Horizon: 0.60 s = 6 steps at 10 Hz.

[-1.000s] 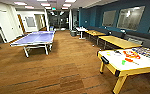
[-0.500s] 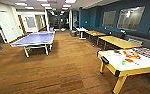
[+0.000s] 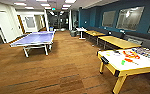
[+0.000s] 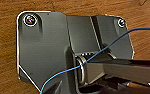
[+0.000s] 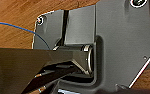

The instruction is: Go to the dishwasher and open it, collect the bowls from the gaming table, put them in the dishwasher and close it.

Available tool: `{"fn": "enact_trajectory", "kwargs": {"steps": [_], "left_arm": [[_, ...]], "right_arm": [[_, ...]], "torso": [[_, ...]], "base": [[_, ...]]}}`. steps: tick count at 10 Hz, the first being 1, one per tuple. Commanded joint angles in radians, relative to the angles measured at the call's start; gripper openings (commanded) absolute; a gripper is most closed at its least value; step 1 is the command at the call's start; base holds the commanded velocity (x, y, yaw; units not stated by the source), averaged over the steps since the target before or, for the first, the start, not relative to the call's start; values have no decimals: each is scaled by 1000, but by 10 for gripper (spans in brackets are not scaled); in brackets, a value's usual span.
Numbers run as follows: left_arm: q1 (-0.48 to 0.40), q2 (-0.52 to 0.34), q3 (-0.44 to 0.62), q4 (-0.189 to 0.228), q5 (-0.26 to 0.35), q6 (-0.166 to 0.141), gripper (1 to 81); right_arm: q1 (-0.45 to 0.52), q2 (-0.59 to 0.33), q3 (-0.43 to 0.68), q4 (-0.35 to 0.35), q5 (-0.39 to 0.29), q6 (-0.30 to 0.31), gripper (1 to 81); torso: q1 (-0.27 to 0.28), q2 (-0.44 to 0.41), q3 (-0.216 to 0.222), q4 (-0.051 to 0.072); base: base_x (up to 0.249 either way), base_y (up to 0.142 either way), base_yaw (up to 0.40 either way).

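Over the wood floor (image 4: 6,37), I cannot tell either end effector's opening; the gaming table (image 3: 131,65) bears small coloured pieces.

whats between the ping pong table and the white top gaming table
In the head view, bare wood floor lies between the blue ping-pong table and the gaming table; nothing stands on that stretch.

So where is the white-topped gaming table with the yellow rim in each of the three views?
Head view: the gaming table stands at the lower right, small colourful items on its top.
Left wrist view: not in it.
Right wrist view: not in it.
Shared landmark: the brown wood floor, also seen at and.
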<state>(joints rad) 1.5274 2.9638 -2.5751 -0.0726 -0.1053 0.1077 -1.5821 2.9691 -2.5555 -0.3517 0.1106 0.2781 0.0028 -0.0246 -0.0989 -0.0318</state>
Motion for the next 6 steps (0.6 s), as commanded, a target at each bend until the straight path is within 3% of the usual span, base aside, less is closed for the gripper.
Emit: {"fn": "enact_trajectory", "kwargs": {"steps": [1, 6], "left_arm": [[-39, -5, 6, -6, 56, 1, 811], [-40, -5, 6, -6, 58, 1, 811]], "right_arm": [[33, 4, 5, -15, -48, -5, 811], [33, 7, 5, -16, -49, -5, 811]], "torso": [[0, 0, 0, 0], [0, 0, 0, 0]], "base": [[0, 0, -397], [0, 0, -399]]}}
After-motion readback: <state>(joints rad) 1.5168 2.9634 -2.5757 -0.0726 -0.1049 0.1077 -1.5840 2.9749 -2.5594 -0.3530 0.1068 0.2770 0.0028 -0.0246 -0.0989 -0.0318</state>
